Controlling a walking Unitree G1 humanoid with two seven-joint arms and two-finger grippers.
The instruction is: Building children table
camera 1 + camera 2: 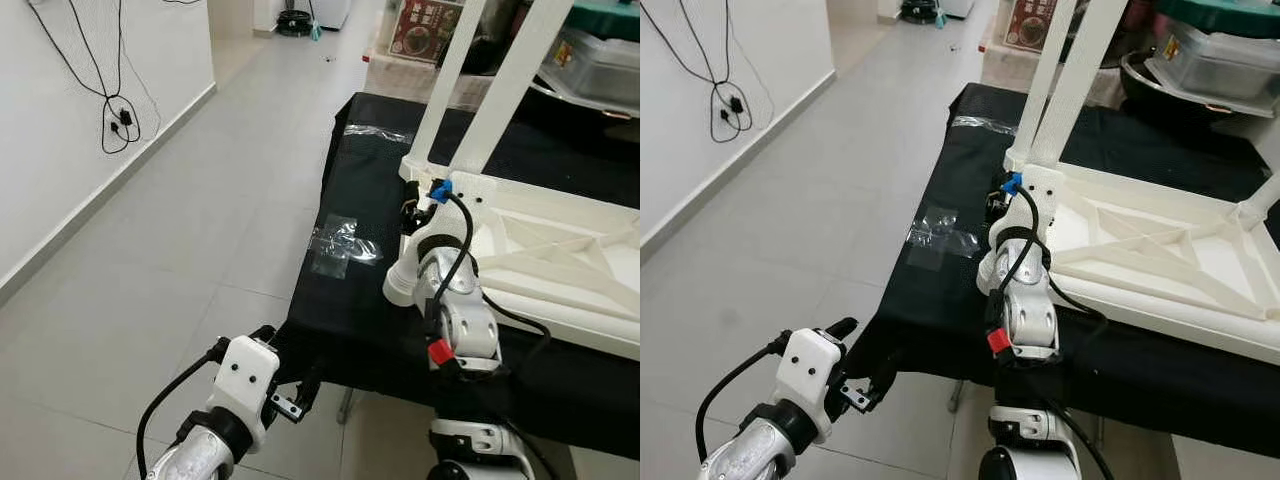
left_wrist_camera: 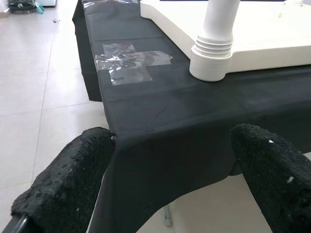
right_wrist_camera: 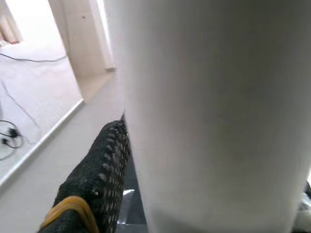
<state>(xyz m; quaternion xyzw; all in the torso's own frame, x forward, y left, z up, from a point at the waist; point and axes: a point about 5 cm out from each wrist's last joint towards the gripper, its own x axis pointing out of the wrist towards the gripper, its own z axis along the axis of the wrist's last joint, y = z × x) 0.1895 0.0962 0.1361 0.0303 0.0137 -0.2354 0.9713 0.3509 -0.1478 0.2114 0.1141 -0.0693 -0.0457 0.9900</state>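
Note:
The white children's table [image 1: 560, 250] lies upside down on a black-clothed table [image 1: 340, 320], with its legs pointing up. My right gripper [image 1: 1008, 198] is shut on the near-left leg [image 1: 510, 80], a little above its ribbed socket [image 2: 209, 63]. The right wrist view has that leg [image 3: 209, 111] pressed against one black finger [image 3: 97, 179]. A thinner-looking leg [image 1: 447, 80] rises from the far-left corner. My left gripper [image 2: 172, 138] is open, low at the near-left corner of the black cloth, with nothing between its fingers.
Two patches of clear tape [image 1: 345, 245] lie on the cloth left of the white table, with another strip [image 1: 378, 133] farther back. Tiled floor [image 1: 180, 250] runs along the left to a wall with hanging cables [image 1: 118, 120]. Boxes and plastic containers [image 1: 600, 60] stand behind.

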